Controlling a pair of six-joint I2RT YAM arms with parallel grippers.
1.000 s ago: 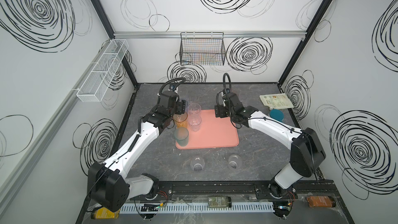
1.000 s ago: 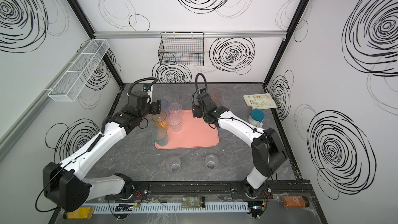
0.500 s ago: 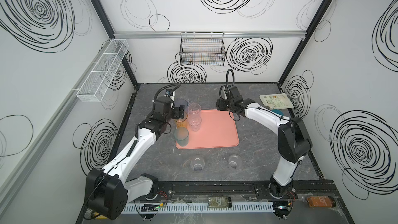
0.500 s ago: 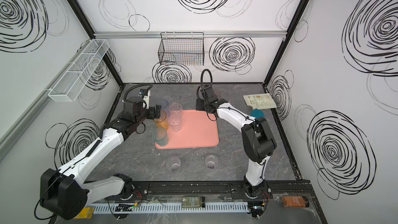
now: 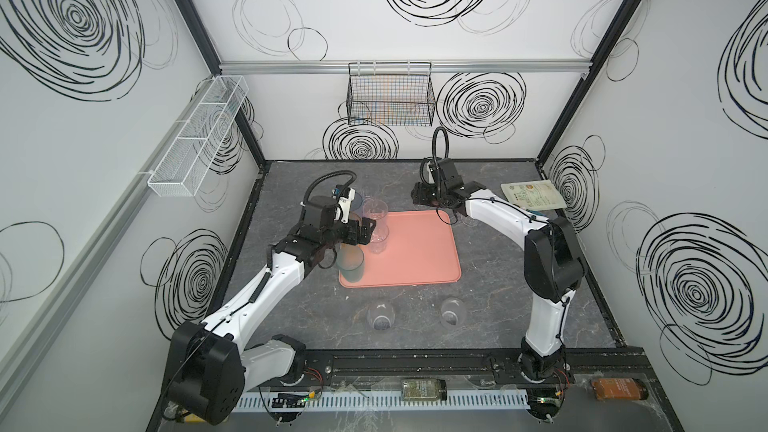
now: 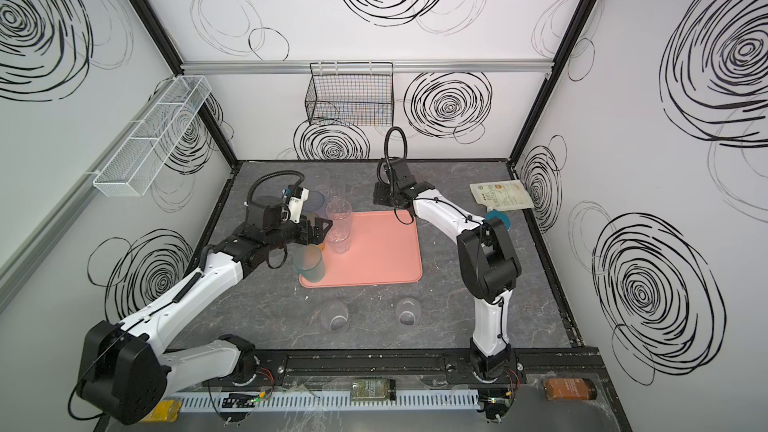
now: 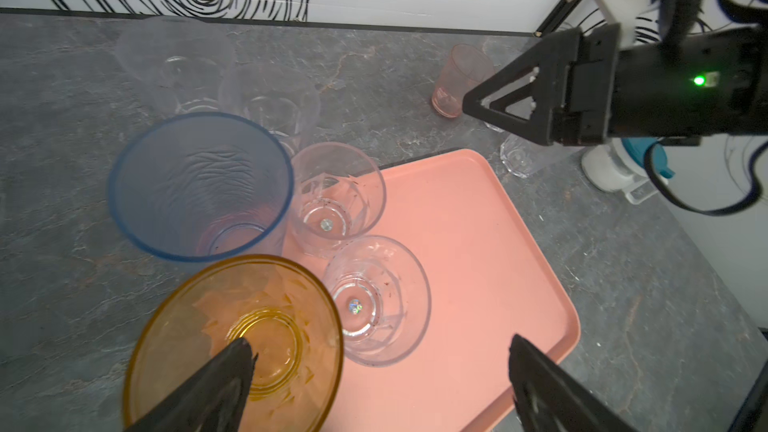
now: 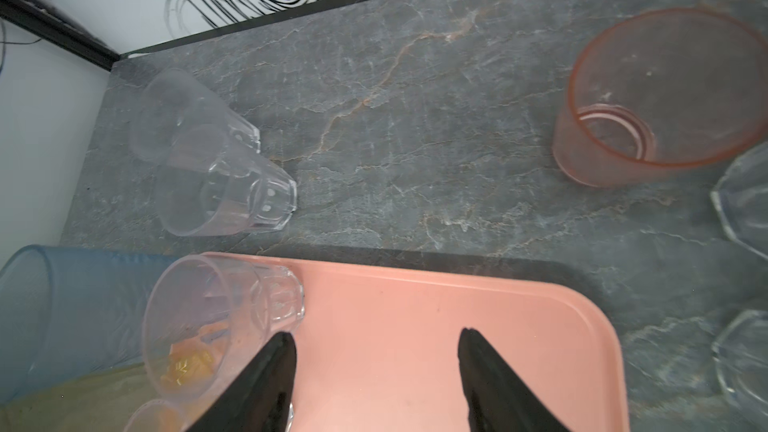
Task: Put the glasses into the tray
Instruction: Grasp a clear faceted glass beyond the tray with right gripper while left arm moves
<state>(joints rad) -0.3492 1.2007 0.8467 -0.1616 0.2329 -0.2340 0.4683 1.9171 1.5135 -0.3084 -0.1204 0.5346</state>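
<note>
- Two black, wedge-shaped pincers are hanging over the tray (image 5: pixel 419 251). It is a smooth salmon-pink plastic rectangle with rounded corners and a low rim, lying flat on the grey veined tabletop (image 5: pixel 498 305).
- The left pincer (image 7: pixel 382 342) is standing spread wide and gripping nothing. One pointed finger is reaching above the mouth of the amber glass (image 7: pixel 270 317), a transparent faceted tumbler with a ringed base.
- Between its fingers, the near clear tumbler (image 7: pixel 376 301) is standing upright on the tray. Just beyond the fingertips, the far clear tumbler (image 7: pixel 336 197), also faceted, is standing on the tray too.
- Beyond the amber glass, the taller blue glass (image 7: pixel 199 189), with a rippled wall, is standing at the tray's corner.
- Back under the left pincer's wrist, a frosted teal glass (image 5: pixel 351 265) is standing on the tray's corner.
- The right pincer (image 8: pixel 376 334) is standing partly spread, with only bare tray between its fingers.
- Ahead of it to one side, the frosted pink glass (image 8: pixel 665 97) is standing on the tabletop, off the tray. To the other side, the clear ribbed tumblers (image 8: pixel 224 184) are standing close together, also off the tray.
</note>
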